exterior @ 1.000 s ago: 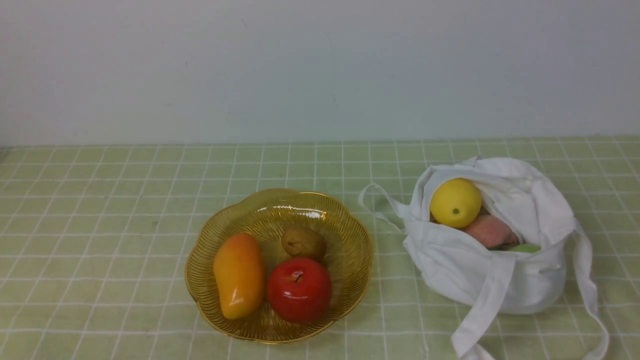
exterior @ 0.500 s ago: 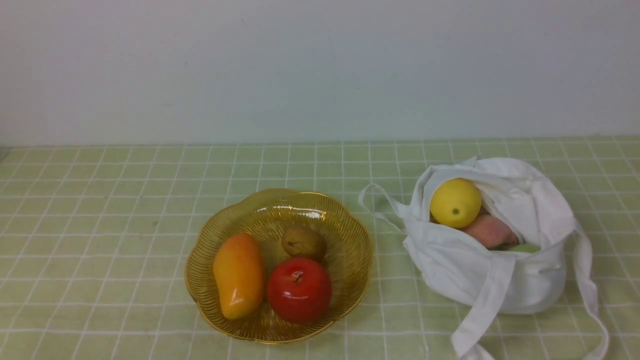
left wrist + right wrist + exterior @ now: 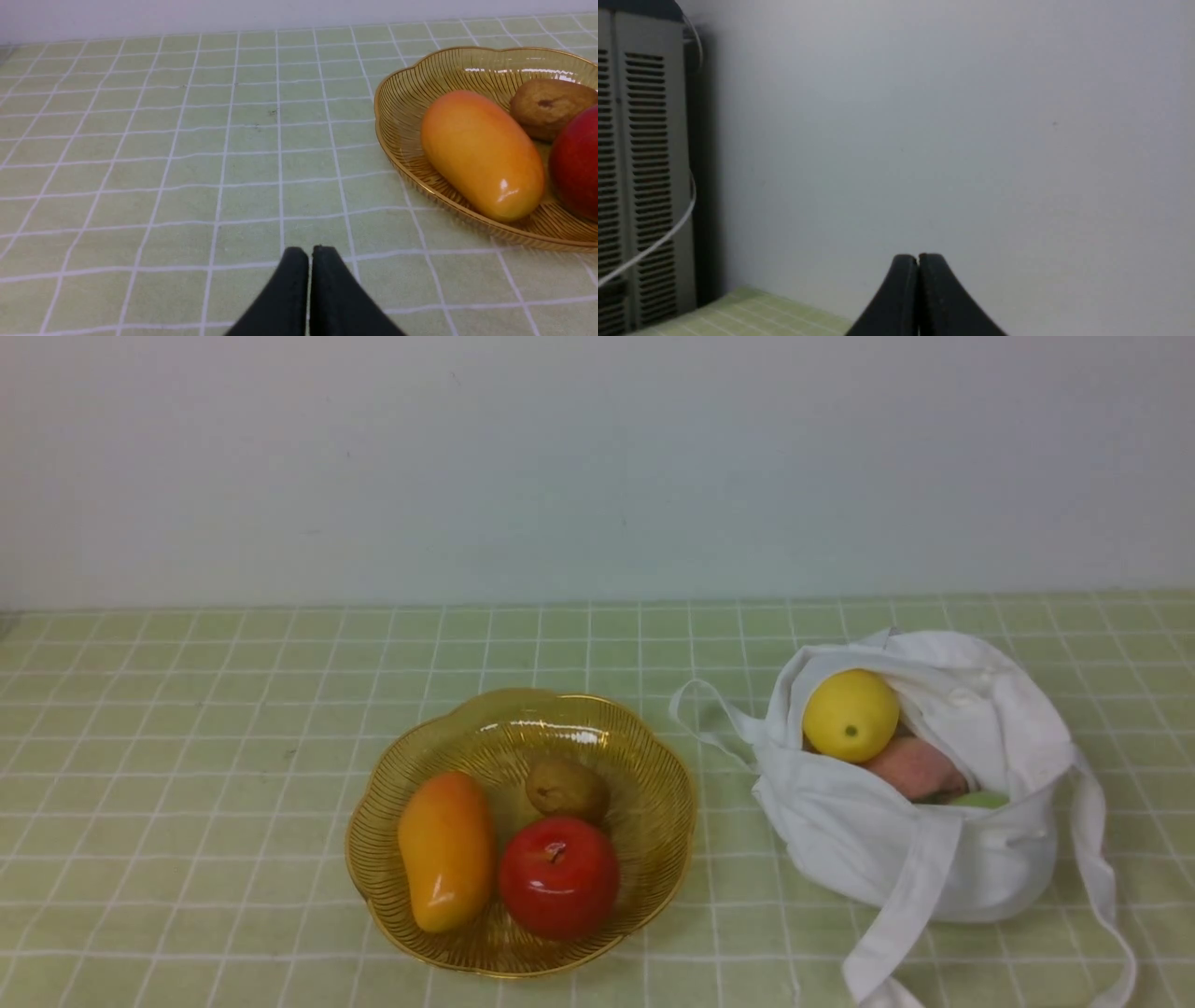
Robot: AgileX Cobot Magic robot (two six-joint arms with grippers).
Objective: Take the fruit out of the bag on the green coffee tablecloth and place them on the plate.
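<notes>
- I see the pale green tablecloth [image 3: 187, 784] with its thin white grid covering the whole table, up to a plain white wall [image 3: 597, 457].
- Soft white cloth bag [image 3: 934, 859] sits on the cloth at front-view right, mouth open, strap handles trailing toward the camera and toward the plate.
- Translucent amber plate [image 3: 653, 775] with scalloped ribbed rim sits left of the bag, near it, not touching the bag body.
- On the plate: elongated orange-yellow mango-shaped fruit [image 3: 446, 849] on its left side, glossy round red apple [image 3: 558, 877] beside it, small brown pear-like fruit [image 3: 567, 789] behind the apple.
- In the bag: round yellow lemon [image 3: 850, 715] on top at the opening, pinkish fruit [image 3: 913, 768] under it, a sliver of green fruit [image 3: 978, 799] at the bag's front edge, mostly hidden.
- Left gripper [image 3: 310, 249]: black fingers pressed together, gripping nothing, over bare cloth well left of the plate.
- Right gripper [image 3: 918, 256]: fingers clenched tip to tip, empty, facing the wall; a grey louvred cabinet [image 3: 640, 163] and a white cable [image 3: 668, 228] show at that view's edge.
- Neither arm shows in the front view.
</notes>
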